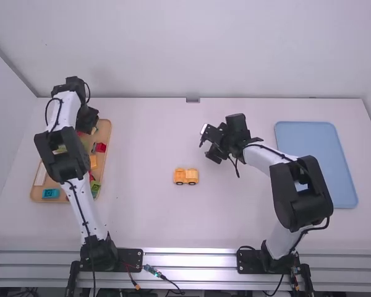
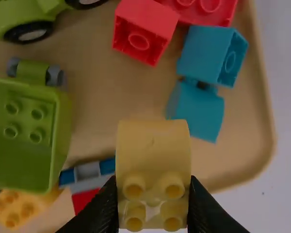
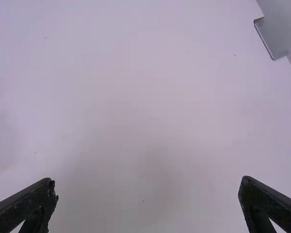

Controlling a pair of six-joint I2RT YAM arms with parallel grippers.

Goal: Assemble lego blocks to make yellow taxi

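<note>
Over the far end of the wooden tray [image 1: 107, 142], my left gripper [image 1: 91, 124] is shut on a pale yellow block. In the left wrist view, the left gripper [image 2: 153, 189] has its fingers on both sides of the yellow block [image 2: 153, 150], whose studs face the bottom edge. A yellow car-like piece with dark wheels [image 1: 186, 176] stands on the middle of the table. Beyond it and to its right, my right gripper [image 1: 210, 143] hangs above the table; in the right wrist view, the right gripper [image 3: 148, 194] is open, with nothing between its widely parted fingers.
Around the held block lie teal blocks [image 2: 199, 109], a red block [image 2: 144, 29], a green piece [image 2: 29, 131] and another yellow block [image 2: 24, 208] in the tray. A blue tray [image 1: 315, 133] rests at the table's right side.
</note>
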